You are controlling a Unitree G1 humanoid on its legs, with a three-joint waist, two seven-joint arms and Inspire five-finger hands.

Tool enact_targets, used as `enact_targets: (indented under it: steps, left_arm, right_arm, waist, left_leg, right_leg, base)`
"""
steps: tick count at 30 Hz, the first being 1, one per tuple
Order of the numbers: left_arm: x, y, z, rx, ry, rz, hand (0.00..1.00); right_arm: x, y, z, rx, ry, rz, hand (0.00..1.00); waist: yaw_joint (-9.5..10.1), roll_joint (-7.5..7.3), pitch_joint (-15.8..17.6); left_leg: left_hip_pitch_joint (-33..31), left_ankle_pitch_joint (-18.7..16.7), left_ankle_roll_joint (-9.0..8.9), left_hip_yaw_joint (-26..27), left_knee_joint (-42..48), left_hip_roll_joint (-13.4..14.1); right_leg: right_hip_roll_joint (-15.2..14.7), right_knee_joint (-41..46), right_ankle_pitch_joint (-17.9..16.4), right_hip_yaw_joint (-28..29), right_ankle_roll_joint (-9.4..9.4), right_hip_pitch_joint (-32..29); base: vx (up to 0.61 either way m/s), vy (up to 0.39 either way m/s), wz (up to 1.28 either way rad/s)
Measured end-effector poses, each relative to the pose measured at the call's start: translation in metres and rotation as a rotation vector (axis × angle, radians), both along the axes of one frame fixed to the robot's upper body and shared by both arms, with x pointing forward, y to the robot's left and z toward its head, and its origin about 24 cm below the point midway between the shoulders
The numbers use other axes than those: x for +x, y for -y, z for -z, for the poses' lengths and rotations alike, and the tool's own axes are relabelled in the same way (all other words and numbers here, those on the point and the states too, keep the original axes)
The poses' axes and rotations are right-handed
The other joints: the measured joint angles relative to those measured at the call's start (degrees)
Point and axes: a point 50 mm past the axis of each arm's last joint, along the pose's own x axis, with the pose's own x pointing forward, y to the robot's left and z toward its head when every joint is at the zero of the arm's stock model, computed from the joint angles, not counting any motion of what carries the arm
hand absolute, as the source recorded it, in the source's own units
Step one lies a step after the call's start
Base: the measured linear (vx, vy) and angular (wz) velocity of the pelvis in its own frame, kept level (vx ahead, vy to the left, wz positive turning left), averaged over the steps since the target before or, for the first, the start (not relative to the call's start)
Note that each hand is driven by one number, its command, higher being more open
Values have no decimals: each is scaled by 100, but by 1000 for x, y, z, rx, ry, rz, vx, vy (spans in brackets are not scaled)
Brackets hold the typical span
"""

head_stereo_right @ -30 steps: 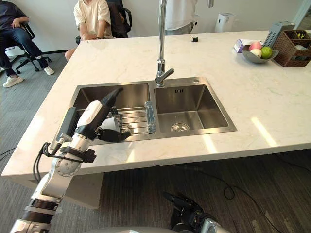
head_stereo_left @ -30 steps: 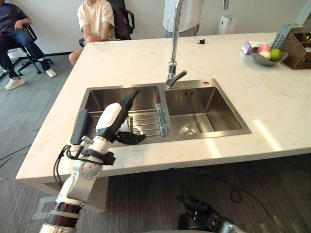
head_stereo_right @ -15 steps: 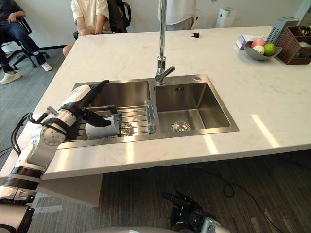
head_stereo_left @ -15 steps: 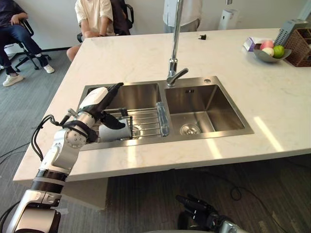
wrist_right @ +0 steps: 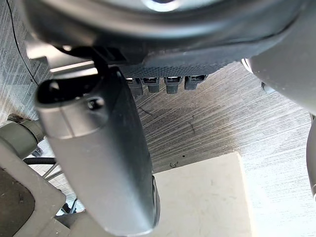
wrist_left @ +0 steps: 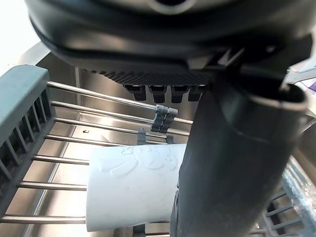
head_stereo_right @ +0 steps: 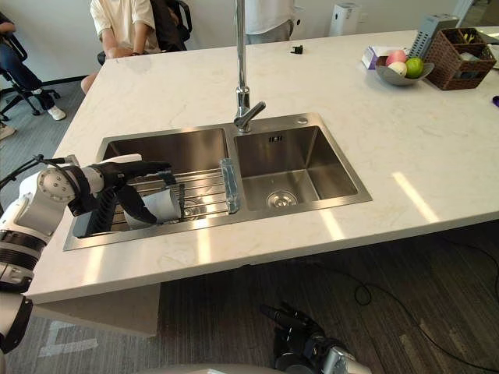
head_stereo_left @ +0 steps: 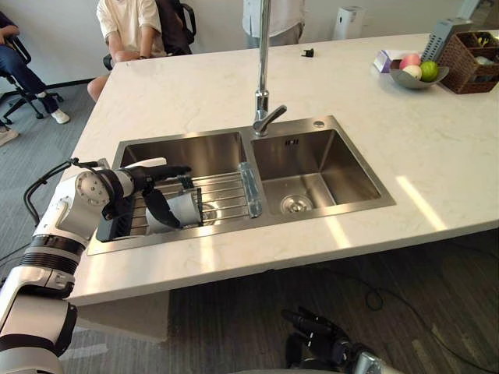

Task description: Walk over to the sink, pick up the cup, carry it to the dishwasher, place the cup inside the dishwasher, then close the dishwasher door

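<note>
A white cup point(head_stereo_left: 179, 210) lies on its side on the wire rack point(head_stereo_left: 222, 195) in the left basin of the steel sink point(head_stereo_left: 234, 140). My left hand point(head_stereo_left: 144, 178) reaches in from the left, its fingers point(wrist_left: 163, 90) straight above the cup and its thumb point(wrist_left: 232, 163) hanging down beside it, not closed round it. The wrist view shows the cup's point(wrist_left: 133, 192) embossed side just past the thumb. My right hand point(head_stereo_left: 320, 329) hangs low below the counter, fingers relaxed, holding nothing.
A tall faucet point(head_stereo_left: 261, 70) rises behind the divider, where a clear strip point(head_stereo_left: 249, 187) lies. A dark grid piece point(head_stereo_left: 117, 222) stands at the rack's left end. A fruit bowl point(head_stereo_left: 412, 72) and a basket point(head_stereo_left: 474, 51) sit far right. People point(head_stereo_left: 129, 23) sit beyond the counter.
The camera has shifted. My left hand has dropped from above the sink's front edge down into the left basin, and now spans the cup. The cup has stayed on the rack.
</note>
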Motion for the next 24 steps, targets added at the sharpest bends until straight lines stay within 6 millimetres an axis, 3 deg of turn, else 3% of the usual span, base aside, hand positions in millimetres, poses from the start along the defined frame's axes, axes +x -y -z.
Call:
enact_targets:
  steps: [5,24]
  left_arm:
    - [1,-1,-8,10,16,2,100]
    - [-2,-7,14,2,-100,-4,100]
  right_arm:
    - [0,1,0,1,15,1,100]
    - [-1,2,1,-1,9,-2,100]
  waist:
    - [3,0,0]
    - [2,-8,-3]
  left_leg:
    - [-3,-1,-1,55,1,-28]
    - [-22,-14,-20,110,-6,-24]
  right_leg:
    - [-15,-1,5,48,8,-26]
    - [-6,-3,11,86,18,-68]
  base:
    - [4,41,-5]
    - [0,5,0]
